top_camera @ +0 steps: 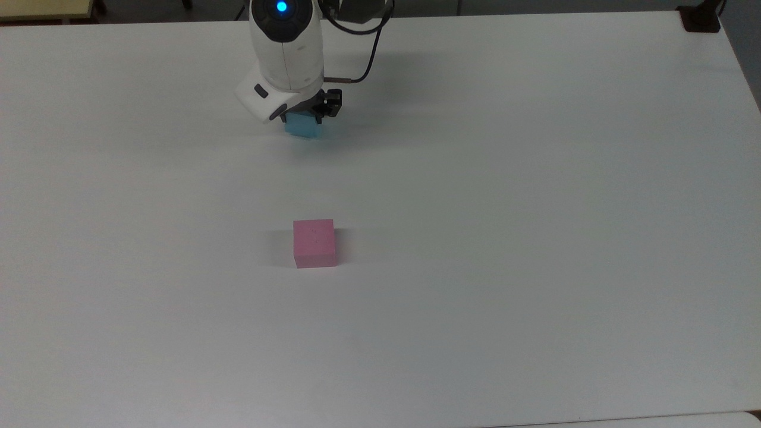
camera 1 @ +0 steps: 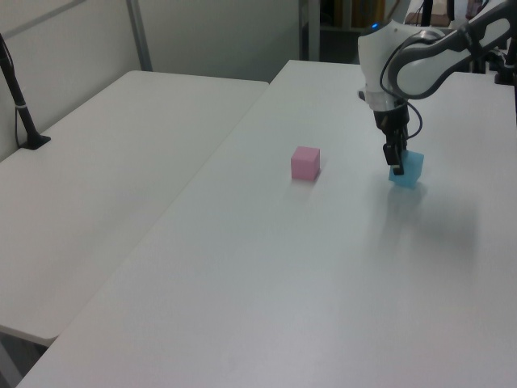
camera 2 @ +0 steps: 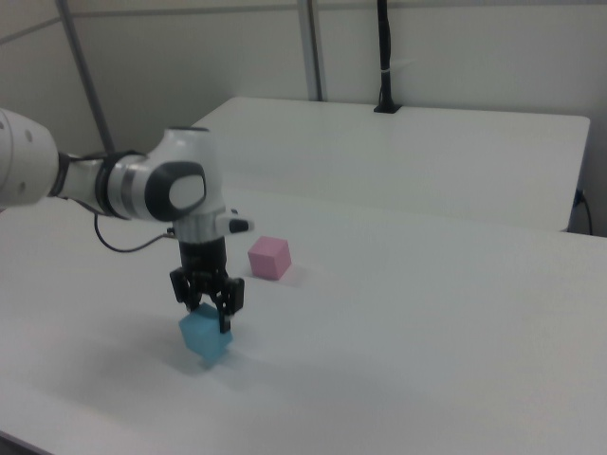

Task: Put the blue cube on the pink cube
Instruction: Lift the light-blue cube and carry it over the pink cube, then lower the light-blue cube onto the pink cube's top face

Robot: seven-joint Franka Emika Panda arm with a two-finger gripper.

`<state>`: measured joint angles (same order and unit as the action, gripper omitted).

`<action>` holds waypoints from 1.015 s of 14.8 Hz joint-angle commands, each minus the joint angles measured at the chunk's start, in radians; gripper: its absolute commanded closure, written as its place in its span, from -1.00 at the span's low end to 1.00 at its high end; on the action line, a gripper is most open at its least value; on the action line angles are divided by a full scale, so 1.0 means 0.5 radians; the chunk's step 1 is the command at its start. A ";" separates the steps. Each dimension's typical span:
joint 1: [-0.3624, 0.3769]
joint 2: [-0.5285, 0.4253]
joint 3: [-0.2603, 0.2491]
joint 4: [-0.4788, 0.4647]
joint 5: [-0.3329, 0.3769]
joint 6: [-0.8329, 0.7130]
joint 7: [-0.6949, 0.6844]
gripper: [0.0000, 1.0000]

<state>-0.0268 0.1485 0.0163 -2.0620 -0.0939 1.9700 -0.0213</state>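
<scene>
The blue cube is at the far side of the white table, mostly covered by the arm's white wrist in the top view. My gripper points straight down and is shut on the cube's upper part. In the left view the blue cube hangs tilted at my gripper. In the right view the blue cube shows corner-down under my gripper. The pink cube rests alone on the table, well nearer the top view's bottom, also visible as the pink cube and the pink cube.
A second white table adjoins on the left view's left, with a black post on it. A black mount sits at the top view's top right corner. A black cable loops from the wrist.
</scene>
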 commanded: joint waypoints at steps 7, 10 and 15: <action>0.023 0.331 -0.054 1.313 0.050 -0.332 -0.344 0.72; 0.029 0.583 -0.069 1.531 0.047 -0.195 -0.350 0.68; 0.182 0.804 -0.128 1.544 0.040 -0.038 -0.350 0.67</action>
<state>0.0045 0.4958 -0.0076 -1.3280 -0.0842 1.9407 -0.1755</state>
